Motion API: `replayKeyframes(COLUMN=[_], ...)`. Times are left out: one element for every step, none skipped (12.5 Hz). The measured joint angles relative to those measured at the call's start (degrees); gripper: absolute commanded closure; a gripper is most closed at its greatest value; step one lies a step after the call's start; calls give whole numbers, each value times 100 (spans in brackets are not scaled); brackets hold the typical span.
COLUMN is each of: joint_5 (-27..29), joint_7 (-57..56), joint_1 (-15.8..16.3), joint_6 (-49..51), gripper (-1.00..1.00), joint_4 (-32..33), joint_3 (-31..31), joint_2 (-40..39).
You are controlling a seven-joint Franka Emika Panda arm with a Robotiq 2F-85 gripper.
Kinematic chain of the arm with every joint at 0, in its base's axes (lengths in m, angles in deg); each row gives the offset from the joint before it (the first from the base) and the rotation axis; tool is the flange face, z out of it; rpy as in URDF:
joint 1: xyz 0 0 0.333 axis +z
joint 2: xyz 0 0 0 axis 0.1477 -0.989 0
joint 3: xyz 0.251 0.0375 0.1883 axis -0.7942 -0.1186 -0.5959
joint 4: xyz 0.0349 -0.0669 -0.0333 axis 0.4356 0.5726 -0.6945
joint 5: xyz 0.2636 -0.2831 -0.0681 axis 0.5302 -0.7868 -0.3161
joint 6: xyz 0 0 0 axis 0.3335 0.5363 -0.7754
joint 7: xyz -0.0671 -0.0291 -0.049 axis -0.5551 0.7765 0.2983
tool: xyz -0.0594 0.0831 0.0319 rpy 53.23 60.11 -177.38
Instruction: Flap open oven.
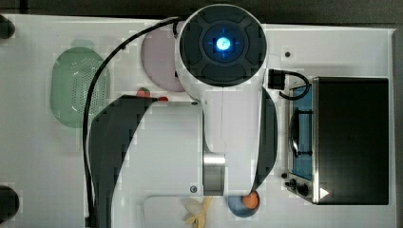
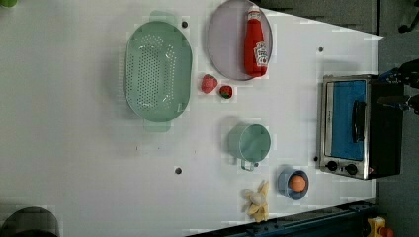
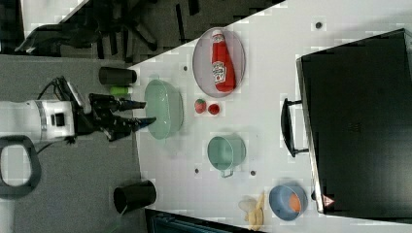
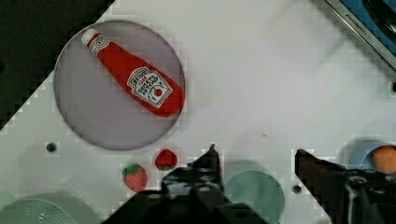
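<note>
The gripper point(image 4: 254, 154) hangs high above the table with its two dark fingers point(image 4: 210, 163) spread wide and nothing between them; in the wrist view it looks down over the mint cup point(image 4: 254, 191), well apart from the oven point(image 2: 358, 126). The oven is the biggest thing on the white table point(image 2: 74, 163) and stands at the left view's right edge, its blue glass door point(image 2: 346, 118) facing up the table, shut flat against the silver frame, with the dark bar handle point(image 2: 358, 121) across it. By that the task looks to be at its very start: the approach, with the door untouched. The next move probably calls for carrying the open fingers over to the handle, lining them across the bar, then hooking or closing on it and pulling out and down along the door's arc. Next in size come the green colander point(image 2: 158, 71), the lilac plate point(image 2: 227, 44) bearing the ketchup bottle point(image 2: 255, 42), the blue bowl point(image 2: 284, 185) with an orange ball, the banana point(image 2: 257, 200), and two strawberries point(image 2: 209, 83)
</note>
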Motion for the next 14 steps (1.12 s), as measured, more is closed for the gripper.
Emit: replayKeyframes(joint_5=[2, 1, 25, 37, 37, 37, 30, 47, 34, 58, 72, 41, 22, 4], joint_7=[22, 44, 61, 62, 62, 62, 62, 62, 62, 62, 62, 67, 79, 86], joint_1=[-3, -30, -72, -120, -139, -138, -139, -153, -150, -140, -141, -147, -158, -167], joint_6=[256, 655, 841, 874, 871, 829, 772, 777, 774, 779, 786, 771, 745, 756], gripper=[-59, -81, -99, -100, -100, -100, -90, -65, -38, -15, 9, 32, 55, 65], joint_4=[604, 1130, 1511, 1634, 1555, 1421, 1309, 1220, 1220, 1220, 1242, 1298, 1354, 1399], joint_3=[38, 69, 80, 75, 91, 109, 114, 113, 117, 126, 125, 121, 111, 113], joint_2=[504, 1080, 1600, 1968, 2179, 2294, 2351, 2354, 2348, 2315, 2248, 2181, 2102, 2027])
